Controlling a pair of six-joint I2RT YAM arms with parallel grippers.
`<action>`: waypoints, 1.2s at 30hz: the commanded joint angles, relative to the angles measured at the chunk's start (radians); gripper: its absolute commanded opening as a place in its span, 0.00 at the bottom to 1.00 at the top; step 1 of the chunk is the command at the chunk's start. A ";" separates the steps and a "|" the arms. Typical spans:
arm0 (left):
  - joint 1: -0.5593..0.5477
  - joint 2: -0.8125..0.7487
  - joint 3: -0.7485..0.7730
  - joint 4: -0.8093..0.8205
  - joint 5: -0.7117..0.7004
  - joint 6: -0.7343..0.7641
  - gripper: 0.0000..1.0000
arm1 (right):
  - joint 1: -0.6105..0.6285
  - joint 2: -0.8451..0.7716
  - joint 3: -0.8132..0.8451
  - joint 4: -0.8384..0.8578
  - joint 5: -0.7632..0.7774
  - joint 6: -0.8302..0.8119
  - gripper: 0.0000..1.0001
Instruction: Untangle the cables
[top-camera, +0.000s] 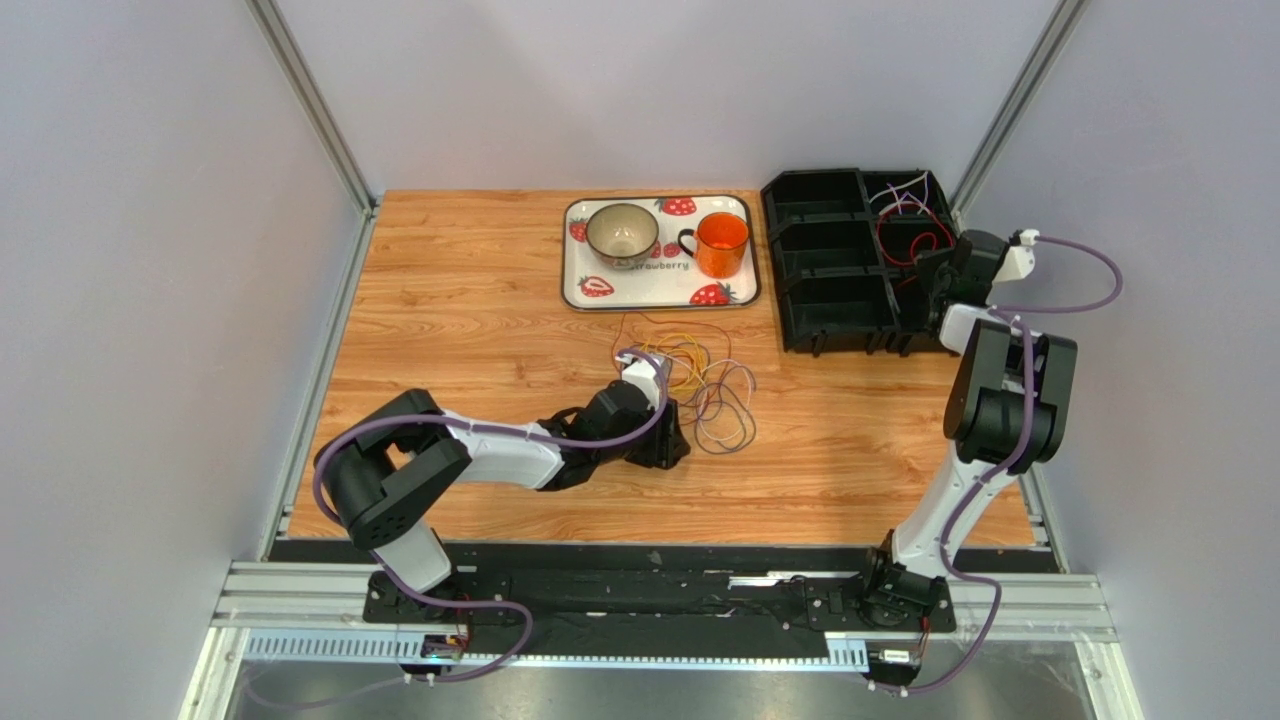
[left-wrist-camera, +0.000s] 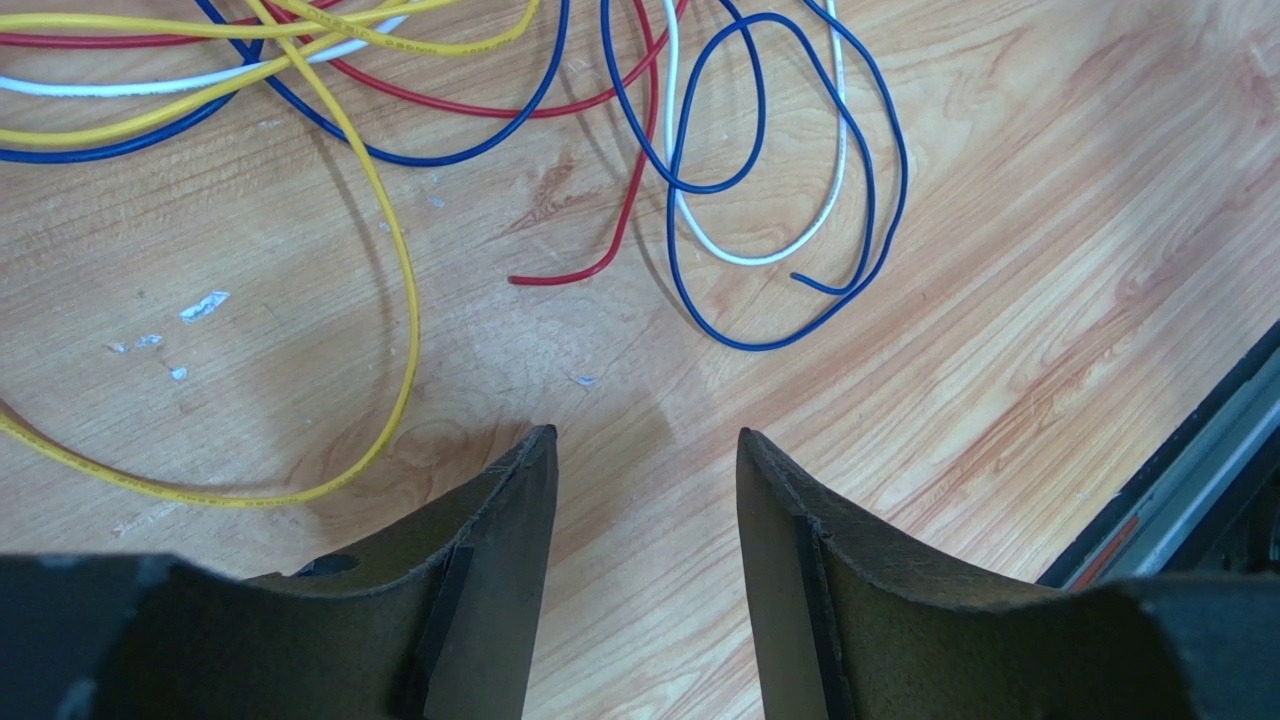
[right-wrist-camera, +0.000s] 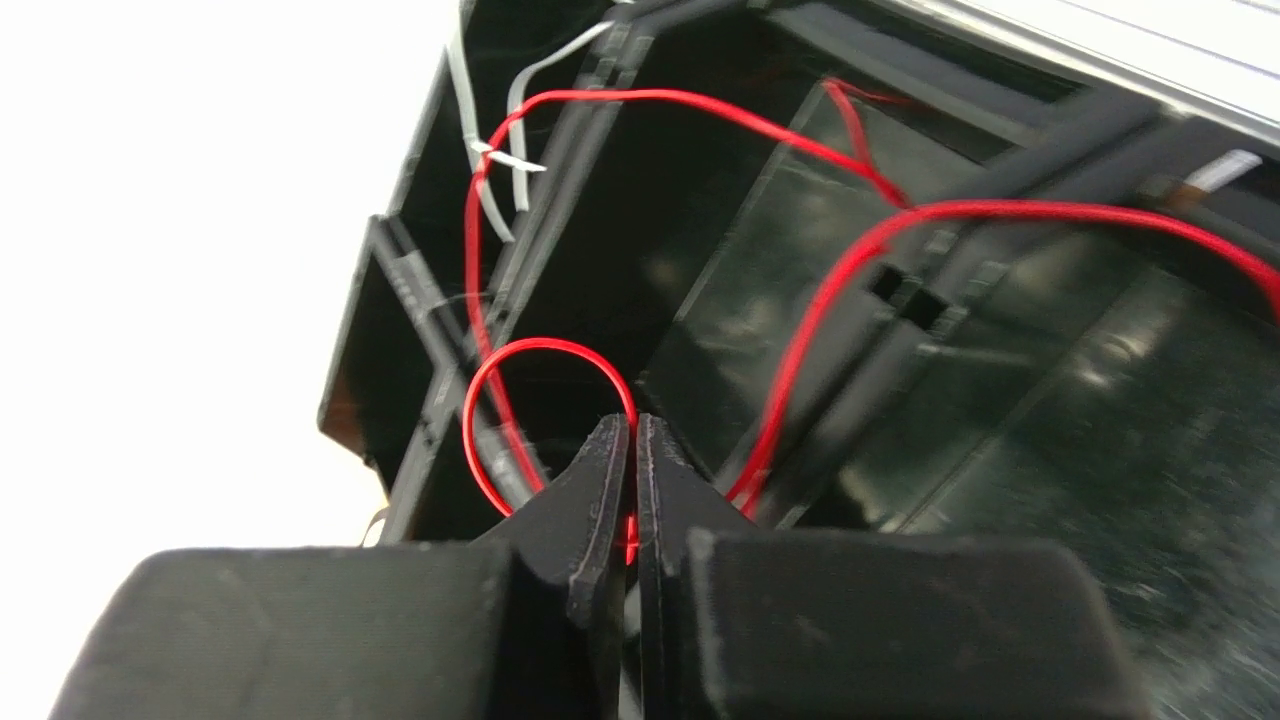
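The loose cables (top-camera: 718, 393) sprawled in curling loops with no single long axis on the bench (top-camera: 481, 315), with blue, white, red and yellow strands lying just ahead of the left jaws. The left arm (top-camera: 504, 450) lay low and stretched forward, the jaws about half open and empty over bare wood. The right arm (top-camera: 999, 398) reached over the black divided bin (top-camera: 834, 263), where the right jaws were pinched shut on 1 red cable (right-wrist-camera: 537, 344), which curled up from their tips and arced away across the compartments.
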 joint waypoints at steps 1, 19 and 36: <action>-0.006 -0.006 0.026 0.007 -0.004 0.015 0.56 | 0.003 -0.010 0.077 0.079 -0.072 -0.061 0.10; -0.006 -0.006 0.035 -0.008 -0.010 0.015 0.56 | 0.027 0.018 0.269 -0.297 0.078 -0.233 0.76; -0.006 -0.014 0.009 0.013 -0.002 0.001 0.55 | 0.087 -0.364 0.013 -0.432 0.391 -0.227 0.82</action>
